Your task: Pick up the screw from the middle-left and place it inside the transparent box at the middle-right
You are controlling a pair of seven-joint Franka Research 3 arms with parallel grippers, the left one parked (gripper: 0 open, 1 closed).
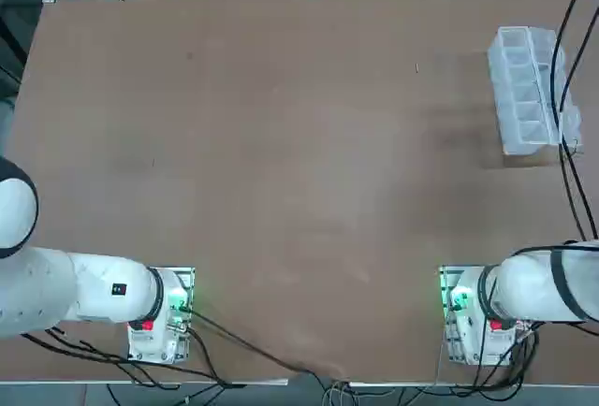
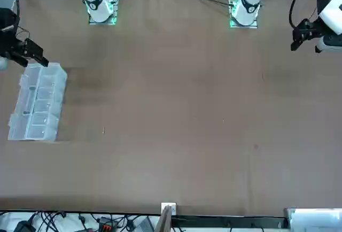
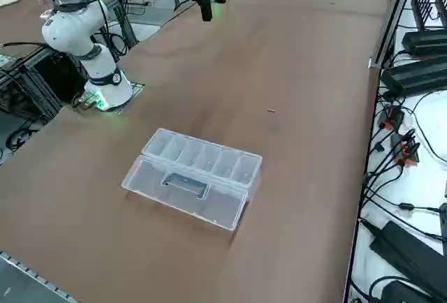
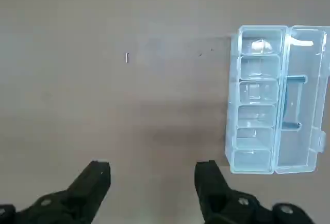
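Note:
The screw [image 1: 417, 68] [image 2: 103, 130] [image 3: 271, 111] [image 4: 127, 57] is a tiny dark sliver lying alone on the brown table. To one side of it stands the transparent box [image 1: 526, 88] [image 2: 37, 101] [image 3: 195, 174] [image 4: 256, 100], its lid folded out flat beside a row of small compartments. My right gripper [image 4: 153, 168] [image 2: 33, 60] hangs high over the table near the box's end that faces the arm bases. It is open and holds nothing. It touches neither the screw nor the box.
Black cables [image 1: 564, 69] from the right arm hang high above the box's outer side. Power bricks and cables [image 3: 412, 58] line the shelf past the far table edge. The parked left arm's gripper [image 2: 305, 33] hovers at the opposite side.

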